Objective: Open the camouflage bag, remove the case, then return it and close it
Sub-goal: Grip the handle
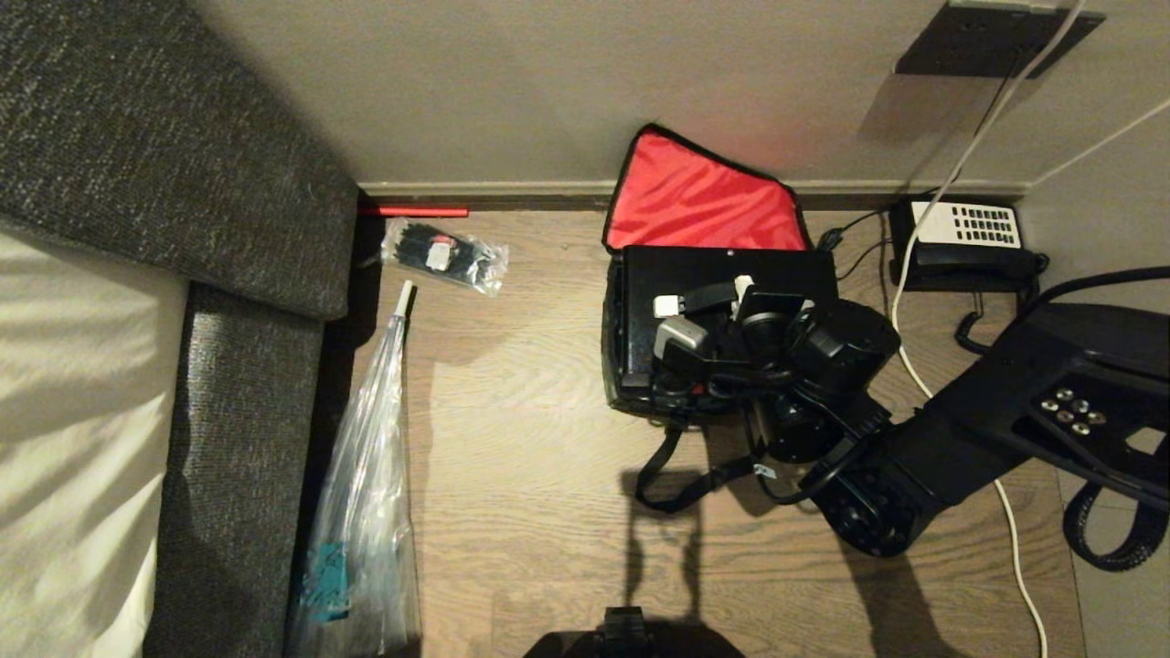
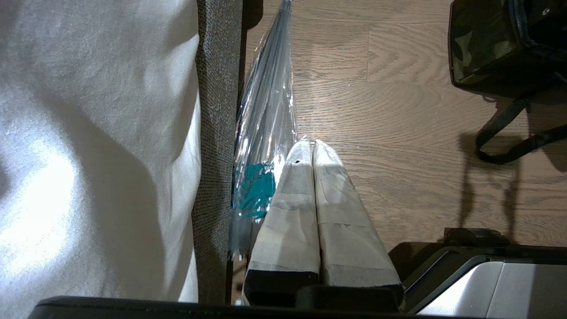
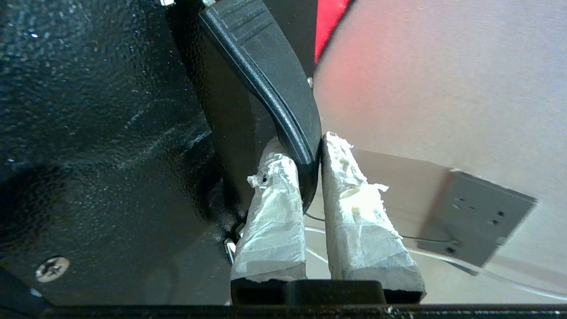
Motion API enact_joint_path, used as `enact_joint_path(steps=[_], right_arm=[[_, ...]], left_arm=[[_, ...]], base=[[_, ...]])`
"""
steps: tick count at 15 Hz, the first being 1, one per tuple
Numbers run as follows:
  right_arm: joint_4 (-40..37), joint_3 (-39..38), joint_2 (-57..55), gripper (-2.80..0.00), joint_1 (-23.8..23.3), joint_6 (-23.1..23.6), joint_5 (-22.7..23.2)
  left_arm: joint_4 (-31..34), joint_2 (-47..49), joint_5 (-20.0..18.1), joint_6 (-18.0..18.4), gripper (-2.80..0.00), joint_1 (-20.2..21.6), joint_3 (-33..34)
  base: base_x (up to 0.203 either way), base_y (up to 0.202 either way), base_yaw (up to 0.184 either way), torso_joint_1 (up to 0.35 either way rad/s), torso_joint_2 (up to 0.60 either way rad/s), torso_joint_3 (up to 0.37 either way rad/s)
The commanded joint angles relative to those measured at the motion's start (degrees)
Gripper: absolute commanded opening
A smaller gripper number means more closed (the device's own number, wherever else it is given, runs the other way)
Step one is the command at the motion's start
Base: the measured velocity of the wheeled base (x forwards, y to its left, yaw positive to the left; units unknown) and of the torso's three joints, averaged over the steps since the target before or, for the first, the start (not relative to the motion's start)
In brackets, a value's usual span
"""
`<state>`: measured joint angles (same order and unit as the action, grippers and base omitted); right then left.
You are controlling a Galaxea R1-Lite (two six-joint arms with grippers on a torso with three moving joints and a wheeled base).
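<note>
The camouflage bag (image 1: 618, 366) stands on the wooden floor by the wall, its red-lined lid (image 1: 704, 196) flipped back against the wall. The black case (image 1: 722, 267) shows at the bag's open mouth; how far it is raised I cannot tell. My right gripper (image 1: 731, 294) reaches in from the right and is shut on the case's curved black handle (image 3: 283, 110), one taped finger (image 3: 272, 212) on each side. The case's pebbled black face (image 3: 110, 133) fills the left of that view. My left gripper (image 2: 308, 144) hangs parked and shut near the bed, the bag (image 2: 478, 53) off to its side.
A bed with a dark fabric frame (image 1: 228, 411) lines the left. A clear plastic umbrella (image 1: 366, 493) and a small packet of black items (image 1: 443, 254) lie beside it. A telephone (image 1: 964, 242) and white cable (image 1: 914, 366) sit right of the bag. The bag's strap (image 1: 676, 475) trails forward.
</note>
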<state>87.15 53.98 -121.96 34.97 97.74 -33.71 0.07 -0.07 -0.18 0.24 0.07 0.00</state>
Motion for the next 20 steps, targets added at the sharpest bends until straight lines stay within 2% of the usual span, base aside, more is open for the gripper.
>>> enact_joint_path(steps=[1,7,10,20], right_arm=[[0.5,-0.3,1.5,-2.8,0.6,0.5,-0.3],[-0.1,-0.3,3.6,-2.8,2.2,2.1,-0.4],[-0.4,-0.3,4.4,-2.8,3.8,2.1,-3.6],[-4.3,-3.9,11.2,-2.8,5.0,3.2,-4.1]], left_arm=[[0.0,0.1,0.0,0.0,-2.8,0.0,0.1],[0.0,0.1,0.0,0.0,-2.8,0.0,0.1],[0.0,0.1,0.0,0.0,-2.8,0.0,0.1],[0.0,0.1,0.0,0.0,-2.8,0.0,0.2]], base=[[0.0,0.0,0.0,0.0,0.0,0.0],[0.0,0.0,0.0,0.0,0.0,0.0],[0.0,0.0,0.0,0.0,0.0,0.0],[0.0,0.0,0.0,0.0,0.0,0.002]])
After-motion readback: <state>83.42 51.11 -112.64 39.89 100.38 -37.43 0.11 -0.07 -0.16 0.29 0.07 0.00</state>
